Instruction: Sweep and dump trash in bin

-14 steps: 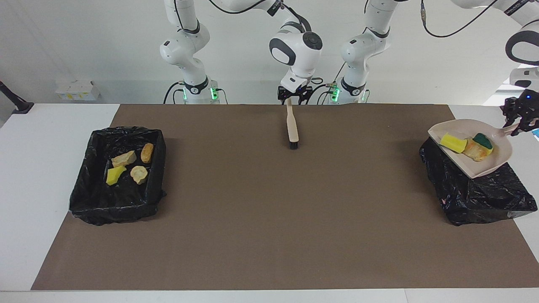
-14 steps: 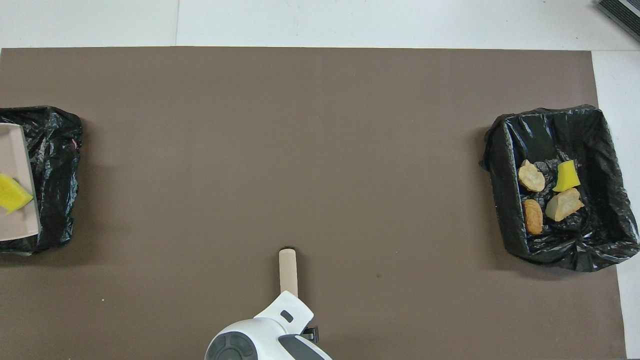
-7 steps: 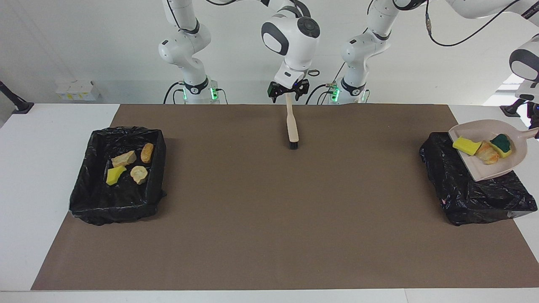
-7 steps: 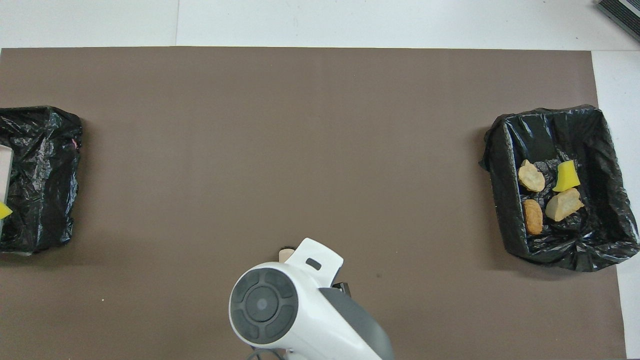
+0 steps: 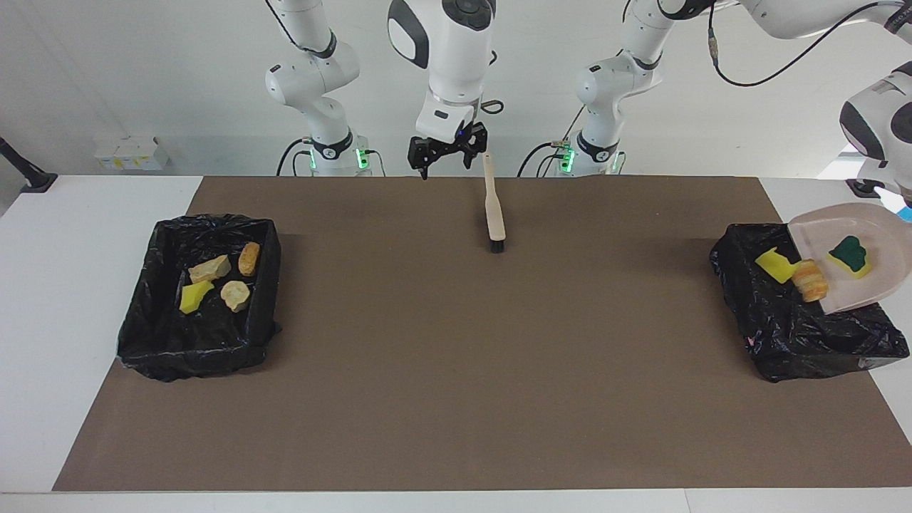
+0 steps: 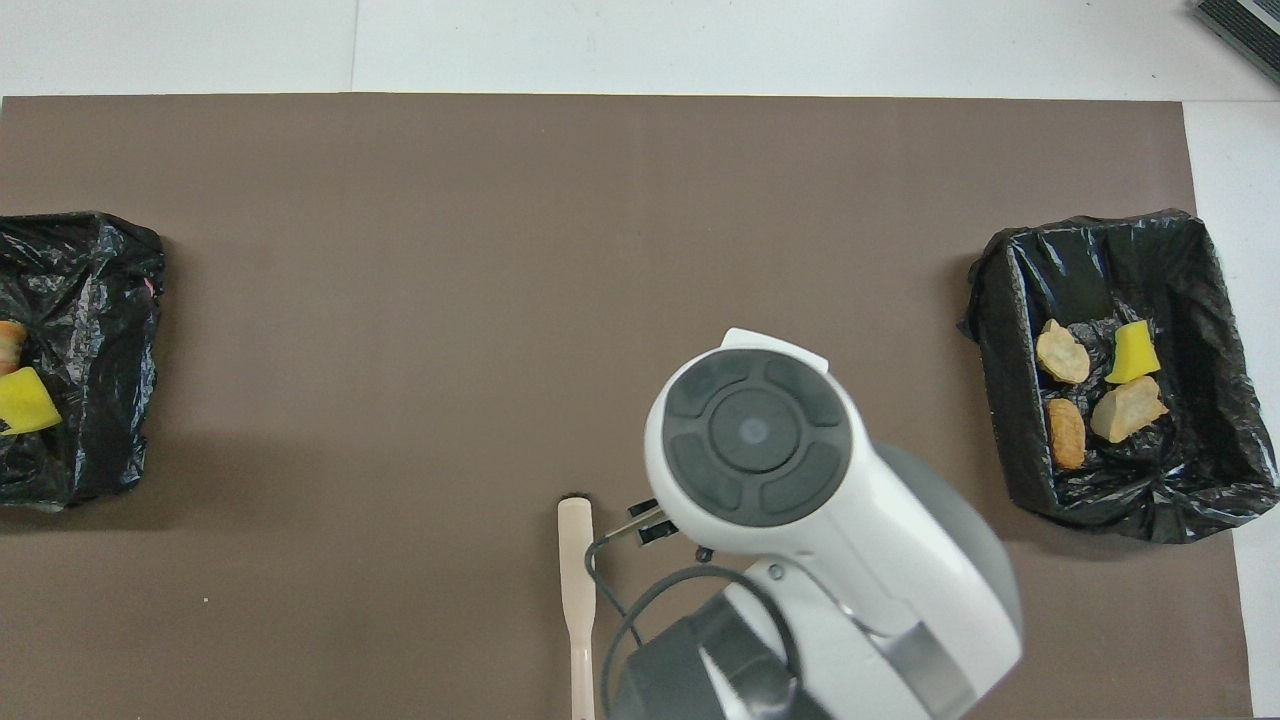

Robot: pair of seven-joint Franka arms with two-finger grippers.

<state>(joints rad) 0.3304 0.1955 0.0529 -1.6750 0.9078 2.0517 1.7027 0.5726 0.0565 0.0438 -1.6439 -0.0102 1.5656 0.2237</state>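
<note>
- A brown mat (image 5: pixel 456 370) covers the counter (image 5: pixel 78 299), with a black-lined bin at each end.
- The bin at the right arm's end (image 5: pixel 206 299) holds four pieces of trash (image 5: pixel 214 281): a yellow sponge bit and three tan or orange bread-like chunks.
- At the left arm's end, the beige dustpan (image 5: pixel 855 253) hangs tilted over the other bin (image 5: pixel 798 313). Its handle and the left gripper lie outside both views; that gripper's jaws are stopped partly open, presumably on the handle.
- A yellow sponge piece (image 5: pixel 773 263) and an orange bread chunk (image 5: pixel 811 280) sit at the pan's lower lip, over the bin liner. A green-backed sponge (image 5: pixel 848 255) rests higher up on the pan.
- The right gripper (image 5: pixel 447 151) hangs in the air with jaws spread and empty, beside the handle tip of the brush (image 5: pixel 494 214), which lies flat on the mat.
- Risk, as a judgement: the green-backed sponge may cling to the pan if the tilt is too shallow, or a piece may bounce off the crumpled liner onto the mat.
</note>
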